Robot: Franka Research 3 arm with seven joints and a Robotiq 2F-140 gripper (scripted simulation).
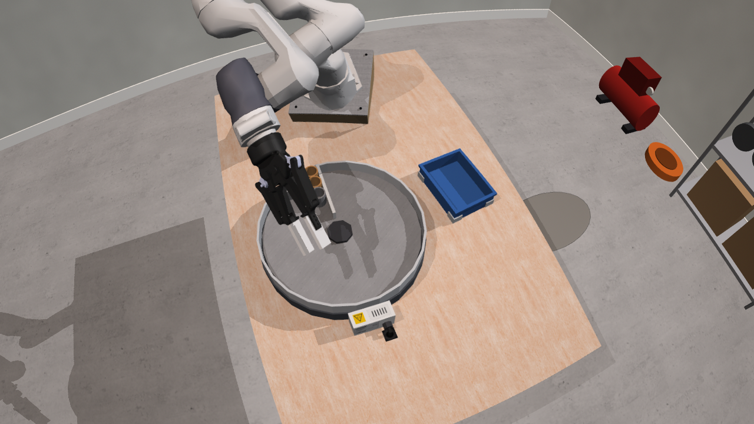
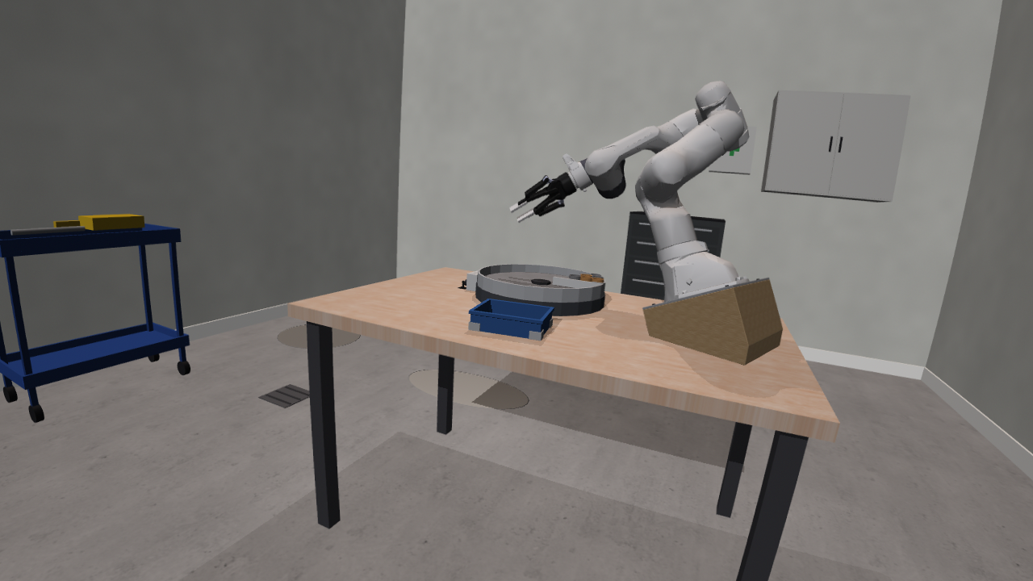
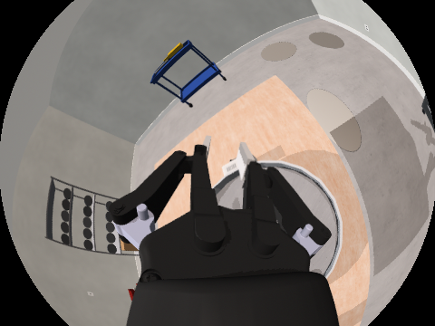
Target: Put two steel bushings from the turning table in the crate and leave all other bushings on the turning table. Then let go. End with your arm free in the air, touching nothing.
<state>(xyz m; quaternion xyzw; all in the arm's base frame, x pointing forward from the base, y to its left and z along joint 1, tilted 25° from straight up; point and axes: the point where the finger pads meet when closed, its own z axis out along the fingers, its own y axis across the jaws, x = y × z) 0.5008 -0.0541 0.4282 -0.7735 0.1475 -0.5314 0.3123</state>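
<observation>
Gripper: the gripper point(image 2: 524, 209) hangs high above the turning table point(image 1: 416, 211), partly open, with nothing between its fingers.
Bushings: clustered behind the divider at the table's rim – 2 brass ones point(image 1: 313, 176) and 1 steel bushing point(image 1: 320, 195) peek out beside the wrist; the rest are hidden by the arm.
Crate: the blue crate point(image 1: 456, 182) holds nothing, so 0 of 2 are delivered.
Risk: the tight cluster – narrow jaws may nudge a brass neighbour or grab the wrong one.
Risk: descending blind over the divider could clip it.

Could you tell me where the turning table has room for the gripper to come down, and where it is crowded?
The turning table is bare around its black hub. The bushings crowd the wedge behind the divider, under the gripper.
</observation>
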